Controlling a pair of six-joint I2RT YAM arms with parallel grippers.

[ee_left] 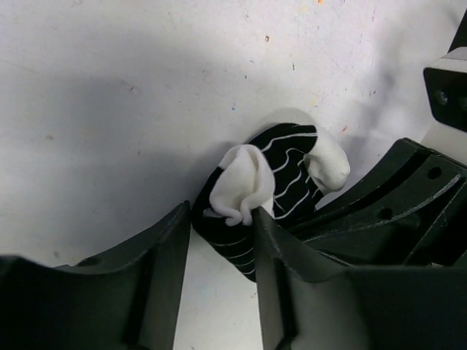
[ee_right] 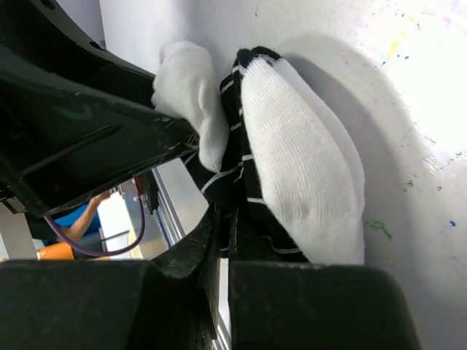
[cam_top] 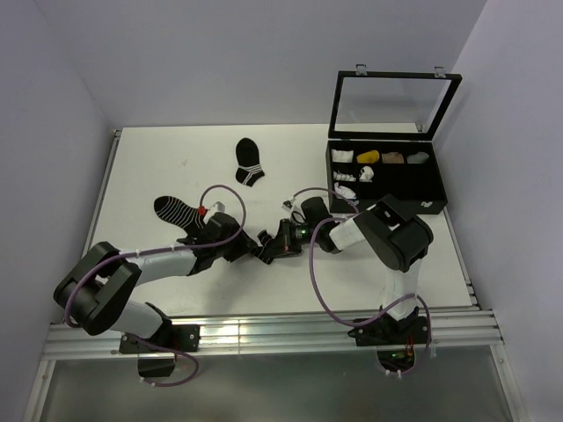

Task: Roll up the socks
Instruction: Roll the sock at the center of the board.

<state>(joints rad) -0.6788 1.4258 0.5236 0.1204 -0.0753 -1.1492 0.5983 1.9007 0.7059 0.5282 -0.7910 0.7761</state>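
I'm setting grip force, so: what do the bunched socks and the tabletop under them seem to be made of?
The socks look like soft, matte knit, likely a cotton blend: fine knit loops show on the white part and the fabric bunches in folds. The tabletop looks hard, smooth and matte white, flecked with small coloured specks; painted board or laminate, I cannot tell which.

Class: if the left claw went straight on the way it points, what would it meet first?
The bunched black-and-white striped fabric socks, already filling the gap between the left claw's fingers, apparently touching both.
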